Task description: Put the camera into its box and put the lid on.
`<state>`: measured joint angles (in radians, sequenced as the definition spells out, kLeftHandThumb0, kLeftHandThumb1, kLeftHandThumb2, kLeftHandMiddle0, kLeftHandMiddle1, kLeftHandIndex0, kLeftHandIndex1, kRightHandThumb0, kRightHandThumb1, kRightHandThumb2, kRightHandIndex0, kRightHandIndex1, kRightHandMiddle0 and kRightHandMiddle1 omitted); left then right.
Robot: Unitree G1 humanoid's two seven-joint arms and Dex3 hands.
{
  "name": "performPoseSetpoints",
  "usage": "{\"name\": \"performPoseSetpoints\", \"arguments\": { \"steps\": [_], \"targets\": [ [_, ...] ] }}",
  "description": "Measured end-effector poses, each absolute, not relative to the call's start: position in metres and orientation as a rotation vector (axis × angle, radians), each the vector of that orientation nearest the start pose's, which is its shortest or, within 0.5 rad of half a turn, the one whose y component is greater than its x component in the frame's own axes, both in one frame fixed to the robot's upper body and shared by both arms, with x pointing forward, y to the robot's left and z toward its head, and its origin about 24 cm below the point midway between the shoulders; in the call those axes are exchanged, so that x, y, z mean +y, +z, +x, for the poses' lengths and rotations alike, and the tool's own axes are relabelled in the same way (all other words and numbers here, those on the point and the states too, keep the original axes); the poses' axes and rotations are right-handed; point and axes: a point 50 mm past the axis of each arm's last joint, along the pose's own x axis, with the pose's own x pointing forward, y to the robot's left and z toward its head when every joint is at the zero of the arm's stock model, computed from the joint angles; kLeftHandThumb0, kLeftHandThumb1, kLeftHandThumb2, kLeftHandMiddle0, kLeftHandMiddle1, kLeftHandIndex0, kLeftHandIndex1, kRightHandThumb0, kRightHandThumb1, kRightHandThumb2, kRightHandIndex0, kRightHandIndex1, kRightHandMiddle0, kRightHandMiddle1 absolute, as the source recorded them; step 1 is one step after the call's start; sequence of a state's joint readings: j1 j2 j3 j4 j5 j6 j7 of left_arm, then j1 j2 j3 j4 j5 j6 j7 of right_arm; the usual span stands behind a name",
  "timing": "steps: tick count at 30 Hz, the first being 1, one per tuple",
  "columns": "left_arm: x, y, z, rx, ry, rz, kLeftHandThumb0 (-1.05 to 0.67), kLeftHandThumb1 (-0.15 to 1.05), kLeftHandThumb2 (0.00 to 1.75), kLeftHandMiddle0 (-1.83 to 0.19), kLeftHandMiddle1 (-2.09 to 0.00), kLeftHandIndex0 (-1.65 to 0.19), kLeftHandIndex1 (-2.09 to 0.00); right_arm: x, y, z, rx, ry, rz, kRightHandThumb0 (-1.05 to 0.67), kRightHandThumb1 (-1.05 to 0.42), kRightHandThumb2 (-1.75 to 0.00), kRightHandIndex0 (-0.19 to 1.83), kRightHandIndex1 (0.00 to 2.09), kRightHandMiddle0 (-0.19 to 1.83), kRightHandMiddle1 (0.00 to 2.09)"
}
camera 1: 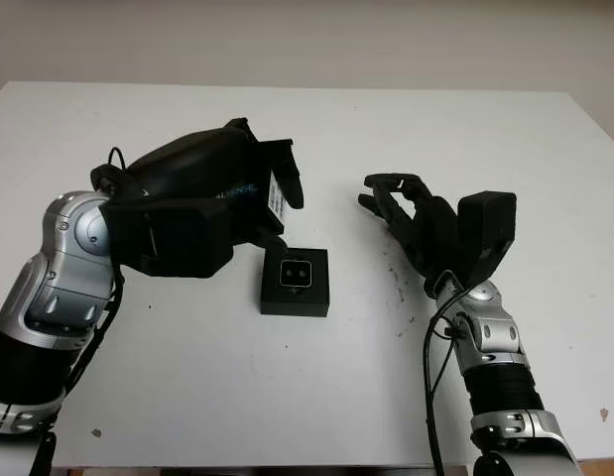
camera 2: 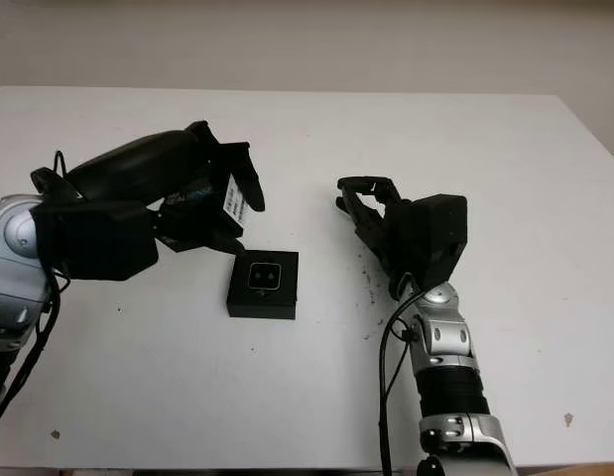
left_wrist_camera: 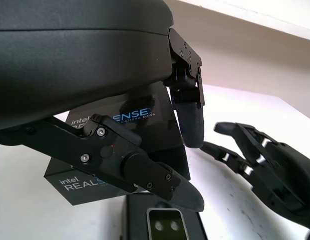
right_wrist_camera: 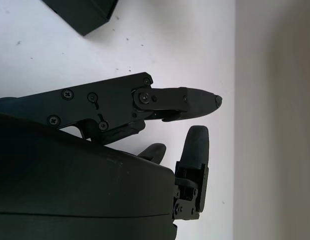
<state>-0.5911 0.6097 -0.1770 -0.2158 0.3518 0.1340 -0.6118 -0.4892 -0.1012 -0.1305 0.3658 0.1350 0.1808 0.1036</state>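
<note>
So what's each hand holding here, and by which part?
Left hand grips the lid across its side walls; right hand is open.

Camera [camera 1: 294, 273] in open black box [camera 1: 295, 297]

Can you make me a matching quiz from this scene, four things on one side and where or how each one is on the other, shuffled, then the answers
Things:
1. lid
2. camera
3. box
4. right hand

States:
A. open, held above the table, to the right of the box
B. lying inside the box, lenses facing up
C. gripped in the left hand, above and to the left of the box
D. sitting uncovered on the white table between the two hands

Pairs: 1-C, 2-B, 3-D, 4-A
</note>
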Motion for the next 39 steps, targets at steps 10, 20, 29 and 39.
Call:
{"name": "performPoseSetpoints", "arguments": {
  "steps": [10,20,29,39],
  "targets": [
    [0.124,0.181,0.302,-0.278,-0.653,1.06,-0.06,0.96,0.05,-0.19,-1.88,-0.25,-1.75,-0.159,0.109,0.342,-0.101,-0.042,0.171,-0.62,-1.05,-0.54,-0.11,0.25,-0.19,0.61],
    [0.125,0.16,0.3,-0.225,-0.658,1.009,-0.09,0.97,0.05,-0.2,-1.96,-0.24,-1.83,-0.157,0.143,0.337,-0.313,-0.1,0.17,-0.68,-1.05,-0.66,-0.19,0.09,-0.19,0.11],
    [0.127,0.152,0.303,-0.192,-0.656,1.022,-0.08,0.97,0.06,-0.18,-2.02,-0.23,-1.81,-0.148,0.145,0.336,-0.329,-0.051,0.159,-0.69,-1.05,-0.62,-0.15,0.1,-0.18,0.15],
    [0.118,0.145,0.306,-0.191,-0.666,1.03,-0.1,0.98,0.05,-0.18,-1.95,-0.23,-1.77,-0.145,0.139,0.334,-0.313,-0.038,0.13,-0.68,-1.05,-0.64,-0.11,0.1,-0.19,0.27]
  ]
}}
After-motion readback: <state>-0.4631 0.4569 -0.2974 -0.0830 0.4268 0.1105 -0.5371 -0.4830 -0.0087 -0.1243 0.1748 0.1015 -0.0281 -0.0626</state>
